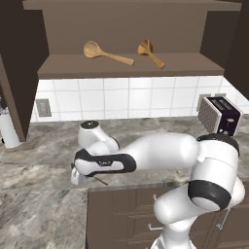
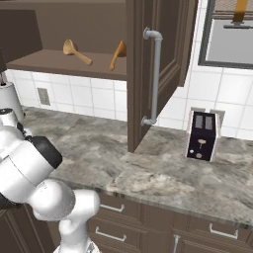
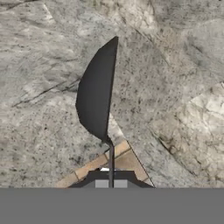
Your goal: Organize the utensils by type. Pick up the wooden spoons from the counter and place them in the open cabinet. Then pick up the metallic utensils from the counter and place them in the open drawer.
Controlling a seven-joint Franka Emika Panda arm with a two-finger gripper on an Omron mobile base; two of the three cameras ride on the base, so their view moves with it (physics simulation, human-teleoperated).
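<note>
Two tan wooden spoons [image 1: 106, 53] [image 1: 151, 52] lie on the shelf of the open cabinet [image 1: 131, 68]; they also show in the right base view, spoons [image 2: 76, 52] [image 2: 117, 53]. My gripper [image 1: 76, 177] hangs low over the counter [image 1: 44, 160] near its front edge, shut on a thin dark utensil [image 1: 99, 180]. In the hand view, that dark utensil [image 3: 97, 96] runs up from the shut gripper [image 3: 110, 183] over the marbled stone. A tan-orange piece [image 3: 94, 166] shows just beneath the fingers. I cannot tell whether the utensil touches the counter. The open drawer is out of view.
A toaster [image 1: 220, 115] stands at the back right of the counter, toaster [image 2: 202, 134] in the other view. The cabinet door [image 2: 153, 74] with its grey handle swings out over the worktop. A white canister [image 1: 7, 129] sits far left. Lower cabinet fronts [image 1: 121, 214] run under the edge.
</note>
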